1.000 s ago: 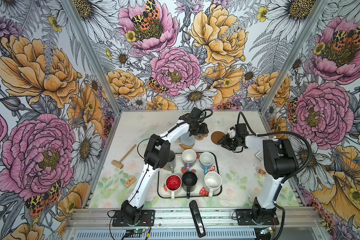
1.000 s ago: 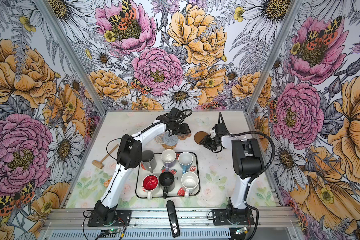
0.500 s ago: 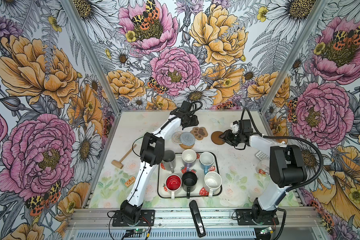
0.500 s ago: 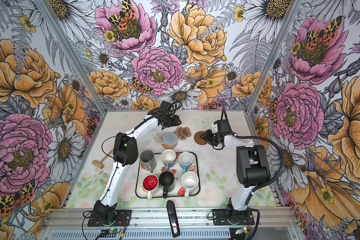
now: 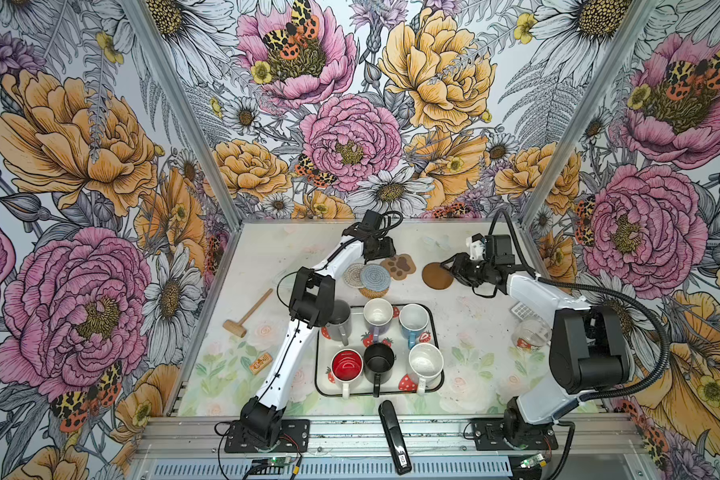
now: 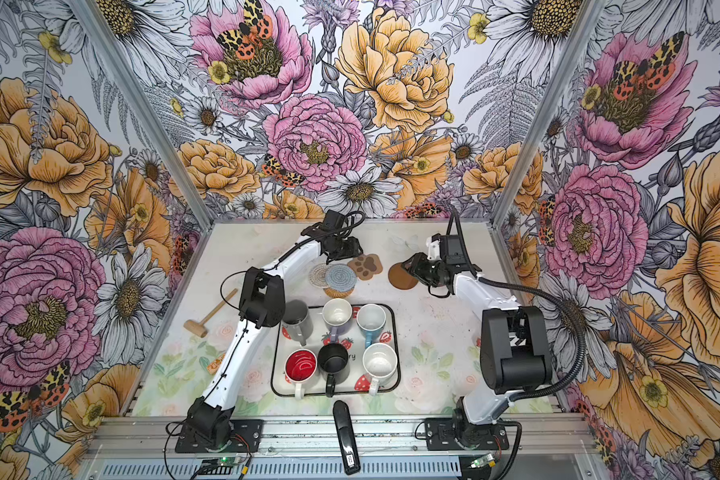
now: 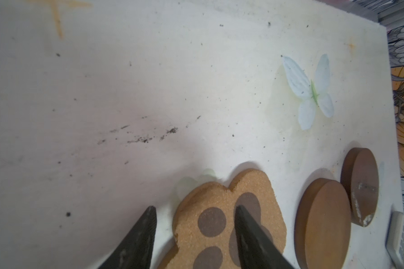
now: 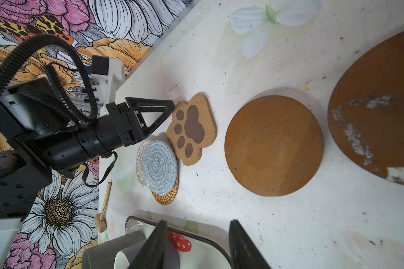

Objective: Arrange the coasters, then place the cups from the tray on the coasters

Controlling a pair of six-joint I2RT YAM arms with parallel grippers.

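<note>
Under the grey-blue coaster the rattan coaster mostly hides; left hand and right hand gape empty

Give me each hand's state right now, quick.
Left hand: open, holding nothing, poised at the paw-shaped coaster.
Right hand: open, holding nothing.

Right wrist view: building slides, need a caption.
Left gripper at the paw coaster; three round coasters overlapping; two brown discs lying apart.

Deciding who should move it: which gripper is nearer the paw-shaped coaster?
Left. The left gripper is right at the edge of the paw-shaped coaster; the right gripper is farther off, past the brown disc beside that coaster.
</note>
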